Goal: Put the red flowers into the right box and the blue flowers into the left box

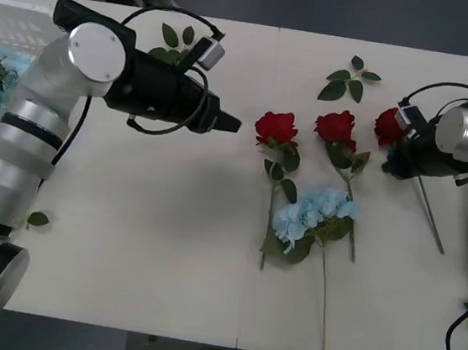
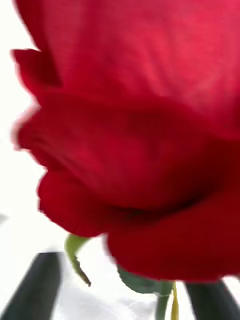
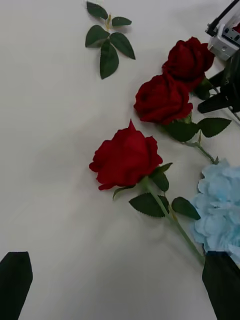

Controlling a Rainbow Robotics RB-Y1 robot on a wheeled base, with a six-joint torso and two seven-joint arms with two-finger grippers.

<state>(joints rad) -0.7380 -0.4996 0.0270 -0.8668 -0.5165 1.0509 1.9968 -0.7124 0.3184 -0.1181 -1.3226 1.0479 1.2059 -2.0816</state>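
Observation:
Three red flowers lie in a row on the white table: one rose (image 1: 276,127) on the left, one (image 1: 335,126) in the middle, one (image 1: 389,125) on the right. My right gripper (image 1: 393,151) is at the right rose, open, its black fingers (image 2: 35,285) on either side of the stem just under the bloom (image 2: 135,125). A blue flower (image 1: 314,211) lies below the roses, its stem pointing at the front edge. My left gripper (image 1: 233,124) hovers open just left of the left rose (image 3: 126,157). The left box (image 1: 14,23) stands at the far left, with something blue and green inside. The right box is just in view at the far right.
Loose leaf sprigs lie at the back of the table (image 1: 178,38) (image 1: 349,78), and a single leaf (image 1: 37,218) near my left arm. Bare tabletop spreads between the left arm and the flowers. A black cable (image 1: 452,335) hangs at the front right.

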